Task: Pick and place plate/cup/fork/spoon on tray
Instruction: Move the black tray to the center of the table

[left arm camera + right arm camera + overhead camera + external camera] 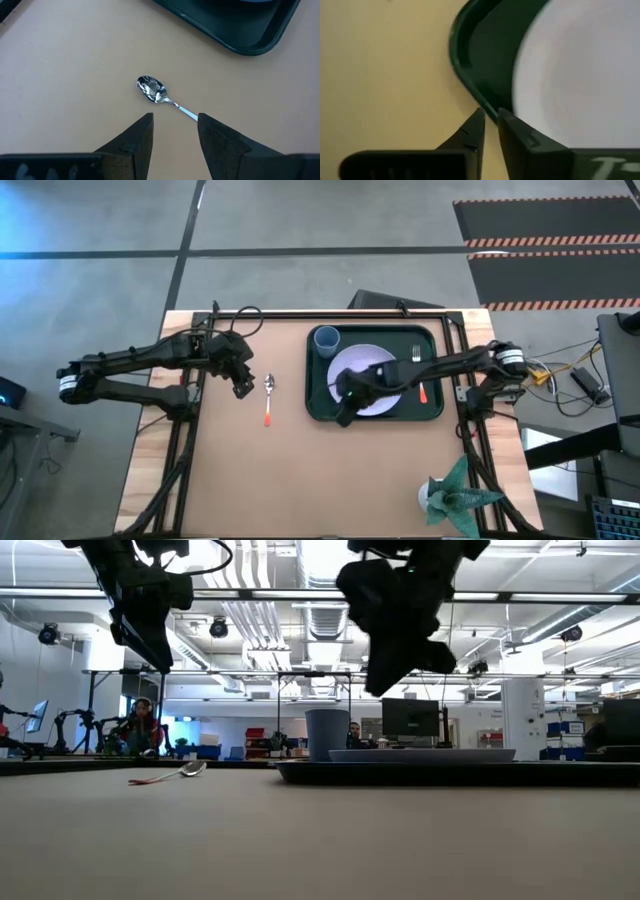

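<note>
Spoon (269, 392): small, silver oval bowl, orange-red handle; the one item not yet on the dark green rectangular tray (322, 408) with raised rim, lying flat on the bare brown tabletop (300, 480) just beside the tray's left short edge, bowl pointing toward the table's far side. Left gripper (241, 385): hangs over the table close beside the spoon, on the side away from the tray, fingers partly open and empty; in its wrist view the spoon's bowl (151, 89) sits just ahead of the gap between the fingers, a line-up that reads as preparation for a pick. Large round pale lavender plate (366, 378): flat inside the tray, filling most of its middle. Small light-blue plastic tumbler (326, 340): upright in the tray's far-left corner, touching or nearly touching the plate rim; cannot tell which. Fork (419, 370) with silver tines and orange-red handle: inside the tray along its right edge, beside the plate. Right gripper (347, 402): above the tray's near-left corner, fingers narrowed to a slit and holding nothing, moving.
</note>
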You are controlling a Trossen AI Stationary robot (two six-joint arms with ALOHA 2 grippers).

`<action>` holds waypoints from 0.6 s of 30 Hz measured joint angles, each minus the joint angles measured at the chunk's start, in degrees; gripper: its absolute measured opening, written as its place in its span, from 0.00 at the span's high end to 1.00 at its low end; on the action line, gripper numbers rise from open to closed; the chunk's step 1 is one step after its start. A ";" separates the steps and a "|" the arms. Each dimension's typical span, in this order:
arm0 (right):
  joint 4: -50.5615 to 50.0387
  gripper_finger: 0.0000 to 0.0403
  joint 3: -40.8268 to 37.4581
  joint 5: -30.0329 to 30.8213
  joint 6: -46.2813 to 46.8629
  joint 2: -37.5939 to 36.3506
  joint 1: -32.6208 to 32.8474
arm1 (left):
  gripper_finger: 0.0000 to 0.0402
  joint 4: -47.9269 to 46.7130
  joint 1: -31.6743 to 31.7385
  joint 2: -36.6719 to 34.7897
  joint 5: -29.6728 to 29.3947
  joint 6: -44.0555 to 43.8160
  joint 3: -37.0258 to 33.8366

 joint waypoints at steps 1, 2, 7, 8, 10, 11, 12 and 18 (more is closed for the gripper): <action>0.18 0.86 1.13 0.08 -0.12 1.56 0.55 | 0.66 0.00 -0.01 0.01 0.00 0.00 0.00; 0.11 0.83 2.41 0.03 -0.72 3.33 1.04 | 0.66 -0.01 -0.01 0.01 0.00 0.00 0.00; -1.29 0.74 11.10 -3.53 -6.91 13.76 2.36 | 0.66 -0.02 -0.02 0.00 0.00 -0.07 -0.21; -2.62 0.72 13.18 -4.36 -8.57 15.71 2.48 | 0.66 -0.02 -0.01 0.02 0.02 -0.08 -0.27; -6.33 0.70 17.73 -4.85 -11.74 19.54 2.60 | 0.66 0.00 -0.01 0.01 0.02 -0.09 -0.46; -8.51 0.69 19.86 -4.87 -13.24 21.22 2.60 | 0.66 -0.03 -0.01 0.02 0.02 -0.12 -0.60; -10.70 0.68 22.04 -4.89 -14.63 22.79 2.58 | 0.66 -0.03 -0.02 0.02 0.25 -0.20 -0.77; -18.79 0.67 33.37 -4.90 -22.07 29.86 2.41 | 0.66 -0.02 -0.02 0.02 0.59 -0.14 -0.94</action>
